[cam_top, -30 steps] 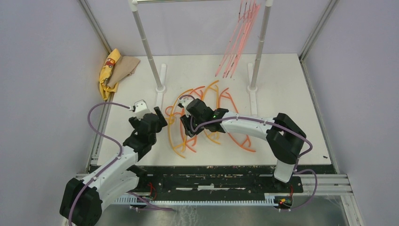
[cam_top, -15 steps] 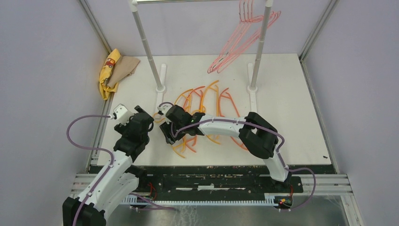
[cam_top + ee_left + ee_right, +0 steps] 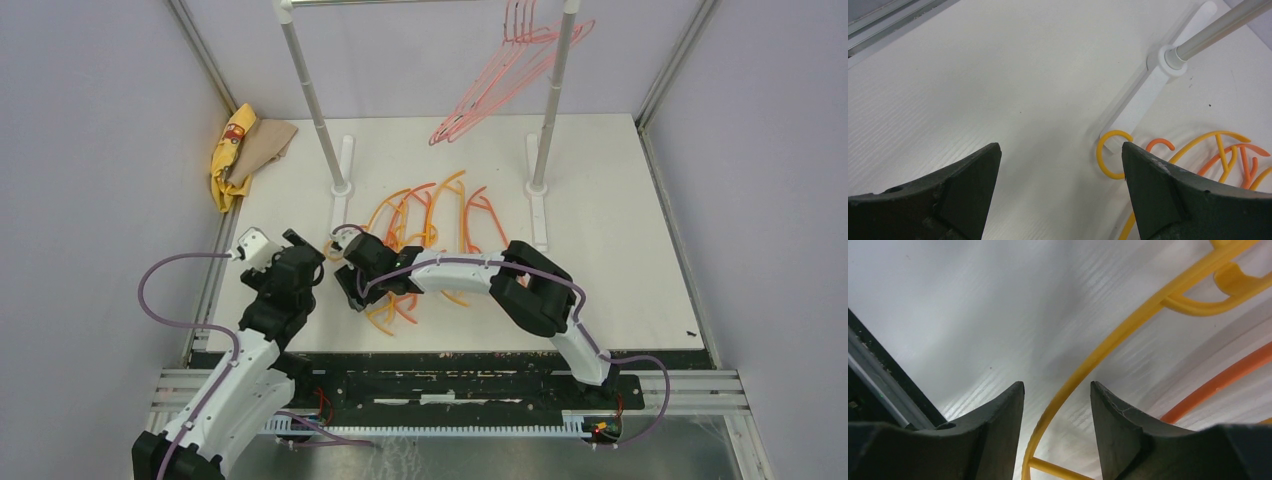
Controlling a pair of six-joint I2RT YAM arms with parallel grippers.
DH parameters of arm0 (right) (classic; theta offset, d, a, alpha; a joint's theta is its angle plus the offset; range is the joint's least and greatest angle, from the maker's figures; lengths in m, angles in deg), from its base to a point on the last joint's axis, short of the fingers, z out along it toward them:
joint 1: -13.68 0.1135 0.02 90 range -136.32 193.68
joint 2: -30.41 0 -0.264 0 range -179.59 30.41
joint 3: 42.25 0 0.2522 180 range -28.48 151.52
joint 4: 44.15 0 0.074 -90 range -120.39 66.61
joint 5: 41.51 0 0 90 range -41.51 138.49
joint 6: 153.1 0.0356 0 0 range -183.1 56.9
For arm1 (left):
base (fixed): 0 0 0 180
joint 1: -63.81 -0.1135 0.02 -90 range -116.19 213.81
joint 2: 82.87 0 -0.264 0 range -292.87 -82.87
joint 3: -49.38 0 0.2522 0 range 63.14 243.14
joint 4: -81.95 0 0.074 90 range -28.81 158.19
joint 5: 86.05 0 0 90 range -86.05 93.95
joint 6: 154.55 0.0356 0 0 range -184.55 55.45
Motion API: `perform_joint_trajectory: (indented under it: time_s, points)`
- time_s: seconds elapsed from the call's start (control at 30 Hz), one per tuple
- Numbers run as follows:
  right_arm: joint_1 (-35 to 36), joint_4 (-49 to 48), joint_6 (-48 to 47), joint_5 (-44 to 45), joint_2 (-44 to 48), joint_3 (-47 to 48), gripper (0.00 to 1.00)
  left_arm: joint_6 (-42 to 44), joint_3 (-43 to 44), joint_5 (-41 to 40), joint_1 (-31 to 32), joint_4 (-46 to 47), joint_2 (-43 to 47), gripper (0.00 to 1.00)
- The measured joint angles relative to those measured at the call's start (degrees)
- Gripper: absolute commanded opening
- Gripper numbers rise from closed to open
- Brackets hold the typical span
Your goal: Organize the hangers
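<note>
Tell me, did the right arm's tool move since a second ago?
Yes. The right tool slid left and toward the table's near edge. In the top view it is now almost in line with the rack's left pole base.

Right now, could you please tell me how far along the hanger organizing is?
Done: several pink hangers hang on the rack. In hand: the right gripper, fingers open, straddles a yellow hanger on the table, not yet gripping it; the left gripper hovers open. Left: the orange and yellow pile on the table.
</note>
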Motion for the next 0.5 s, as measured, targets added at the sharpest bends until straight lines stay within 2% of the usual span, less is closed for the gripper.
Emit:
perform_joint_trajectory:
  time_s: [0.1,0.33,0.5]
  points:
    - [0.57,-0.35,0.79,2.38,-0.33,0.02,0.50,-0.04,-0.55,-0.02,0.00,0.00,1.36,0.97]
    - [1.31,-1.14,2.93,9.75,-0.15,-1.36,0.02,-0.13,-1.03,0.04,0.00,0.02,2.56,0.96]
    - [1.49,-2.69,3.80,15.04,3.04,-6.43,0.01,-0.13,-1.79,0.46,0.00,0.52,3.15,0.97]
